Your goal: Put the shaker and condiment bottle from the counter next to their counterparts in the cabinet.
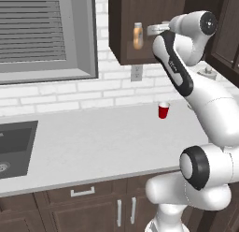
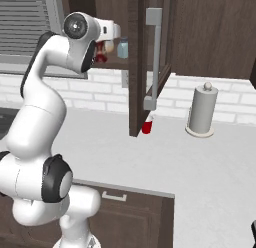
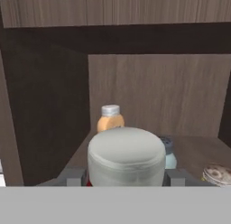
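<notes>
Dark wooden cabinet point(image 3: 149, 96) shelf beyond pincer point(image 3: 126, 179) clamped round condiment bottle point(image 3: 126, 155).

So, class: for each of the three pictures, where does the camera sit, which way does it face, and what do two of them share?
Left base view: behind the arm's left, facing the counter, red cup and cabinet; arm at right.
Right base view: behind its right, facing the cabinet door and paper towel roll; arm at left.
Hand view: on the hand, looking into the cabinet; white cap between the gripper's fingers.
Shared: the orange bottle shows from left base and hand.
</notes>
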